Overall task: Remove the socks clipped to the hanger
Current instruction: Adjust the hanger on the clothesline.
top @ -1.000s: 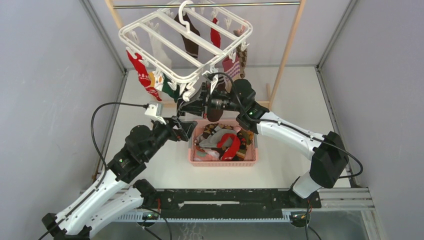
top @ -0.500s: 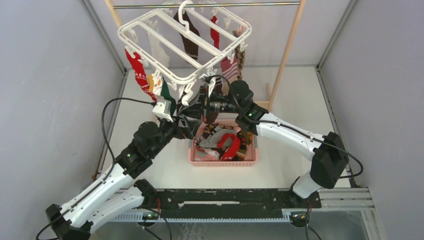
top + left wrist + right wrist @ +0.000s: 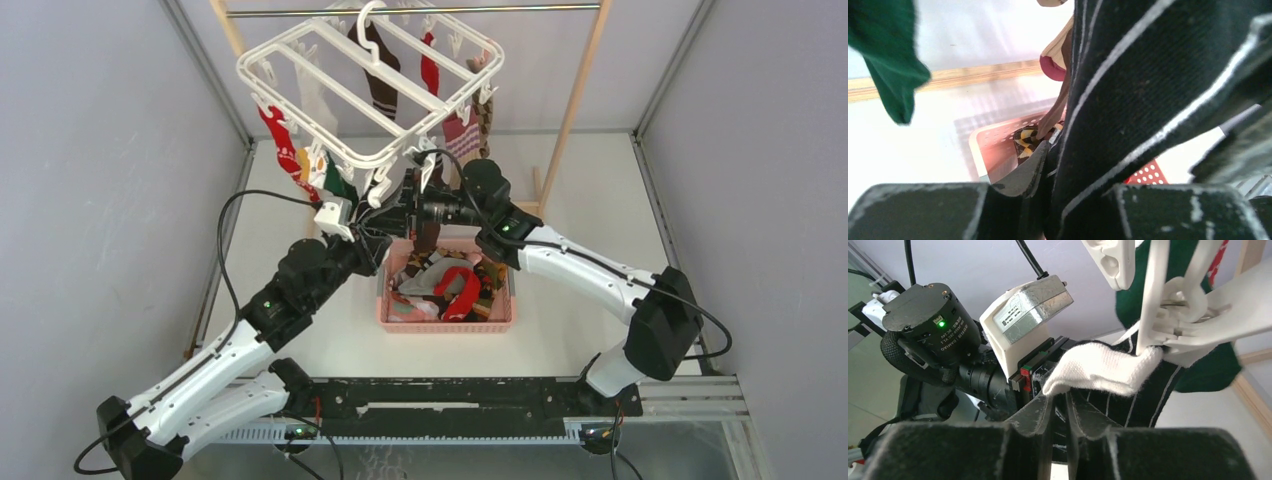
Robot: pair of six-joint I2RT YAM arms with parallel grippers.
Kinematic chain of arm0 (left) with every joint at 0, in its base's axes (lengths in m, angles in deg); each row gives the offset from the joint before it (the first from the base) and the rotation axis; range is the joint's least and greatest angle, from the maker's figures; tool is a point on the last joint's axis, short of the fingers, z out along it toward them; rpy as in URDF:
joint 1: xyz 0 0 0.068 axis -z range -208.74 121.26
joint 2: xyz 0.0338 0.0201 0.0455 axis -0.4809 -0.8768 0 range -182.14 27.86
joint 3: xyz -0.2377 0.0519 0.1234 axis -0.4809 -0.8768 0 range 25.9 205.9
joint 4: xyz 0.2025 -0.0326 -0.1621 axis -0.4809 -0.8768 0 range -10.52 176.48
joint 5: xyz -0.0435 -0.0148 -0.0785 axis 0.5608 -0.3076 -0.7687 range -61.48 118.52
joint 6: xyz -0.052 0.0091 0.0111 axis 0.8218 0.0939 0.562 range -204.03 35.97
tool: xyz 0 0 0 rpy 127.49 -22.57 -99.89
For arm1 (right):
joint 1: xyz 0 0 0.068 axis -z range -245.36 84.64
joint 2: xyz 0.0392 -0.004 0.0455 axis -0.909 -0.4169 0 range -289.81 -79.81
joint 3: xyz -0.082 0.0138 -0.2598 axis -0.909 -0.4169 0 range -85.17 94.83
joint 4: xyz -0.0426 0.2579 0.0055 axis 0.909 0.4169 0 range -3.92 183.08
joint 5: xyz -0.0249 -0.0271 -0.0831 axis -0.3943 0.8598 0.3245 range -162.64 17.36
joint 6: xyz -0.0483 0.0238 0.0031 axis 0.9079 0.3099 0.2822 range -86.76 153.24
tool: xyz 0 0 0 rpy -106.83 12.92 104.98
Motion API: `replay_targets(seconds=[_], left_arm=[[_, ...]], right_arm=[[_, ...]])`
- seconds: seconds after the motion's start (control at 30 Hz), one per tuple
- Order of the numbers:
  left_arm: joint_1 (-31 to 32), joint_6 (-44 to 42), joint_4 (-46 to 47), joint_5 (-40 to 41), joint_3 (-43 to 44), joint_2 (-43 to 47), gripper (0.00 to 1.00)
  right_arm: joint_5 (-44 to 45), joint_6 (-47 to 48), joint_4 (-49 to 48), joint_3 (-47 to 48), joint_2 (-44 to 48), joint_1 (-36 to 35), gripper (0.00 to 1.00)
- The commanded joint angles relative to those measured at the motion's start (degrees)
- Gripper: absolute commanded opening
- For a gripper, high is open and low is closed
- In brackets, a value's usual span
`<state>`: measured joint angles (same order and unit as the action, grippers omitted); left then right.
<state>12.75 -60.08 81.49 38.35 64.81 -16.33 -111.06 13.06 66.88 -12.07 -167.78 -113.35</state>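
Note:
The white hanger (image 3: 330, 90) hangs from the rail with several socks clipped to it: red ones (image 3: 283, 150), a dark brown one (image 3: 380, 85), a green one (image 3: 888, 55). A black sock with thin white stripes (image 3: 1148, 85) hangs from a front clip (image 3: 1173, 325) by its white cuff (image 3: 1098, 370). My left gripper (image 3: 1073, 165) is shut on this sock's lower part; one finger is hidden behind the fabric. Just under the cuff, my right gripper (image 3: 1060, 396) has a narrow gap between its fingers and the sock's fabric in it. Both grippers (image 3: 390, 230) meet under the hanger's front corner.
A pink basket (image 3: 500, 318) holding loose socks stands on the table right below the grippers. The wooden rack's poles (image 3: 580, 80) and base bar (image 3: 973, 75) stand behind. Grey walls close in both sides.
My left arm barely moved at the hanger's front corner, and its wide-open gripper closed on the black striped sock. The right gripper's shut fingers parted slightly.

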Motion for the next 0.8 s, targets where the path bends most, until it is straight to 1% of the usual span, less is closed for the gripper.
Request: replay_targets(seconds=[0.0, 0.1, 0.17, 0.3, 0.37, 0.53, 0.63, 0.77], left_arm=[[-0.1, 0.3, 0.8, 3.4, 2.3, 0.3, 0.23], [-0.2, 0.3, 0.3, 4.1, 2.4, 0.7, 0.22], [-0.1, 0.2, 0.2, 4.5, 2.5, 0.6, 0.22], [-0.2, 0.1, -0.1, 5.1, 3.1, 0.2, 0.22], [-0.2, 0.1, -0.2, 5.2, 3.5, 0.1, 0.23], [-0.2, -0.1, -1.5, 5.5, 5.0, 0.0, 0.23], [-0.2, -0.2, -2.2, 5.8, 5.6, 0.2, 0.23], [-0.1, -0.3, -3.2, 5.9, 6.2, 0.4, 0.23]], right_arm=[[-2.3, 1.6, 2.6, 0.1, 4.5, -1.1, 0.25], [-0.9, 2.8, 4.7, -1.5, 6.9, -0.7, 0.35], [0.0, 3.5, 6.2, -2.8, 9.1, -0.2, 0.45], [2.6, 5.2, 10.7, -4.5, 14.2, 0.8, 0.54], [3.6, 6.4, 13.5, -5.2, 16.9, 1.6, 0.57], [7.2, 8.4, 18.7, -9.6, 25.5, 4.8, 0.72], [9.0, 8.2, 20.9, -13.3, 30.2, 8.6, 0.74], [9.0, 5.9, 20.9, -19.4, 35.0, 16.1, 0.75]])
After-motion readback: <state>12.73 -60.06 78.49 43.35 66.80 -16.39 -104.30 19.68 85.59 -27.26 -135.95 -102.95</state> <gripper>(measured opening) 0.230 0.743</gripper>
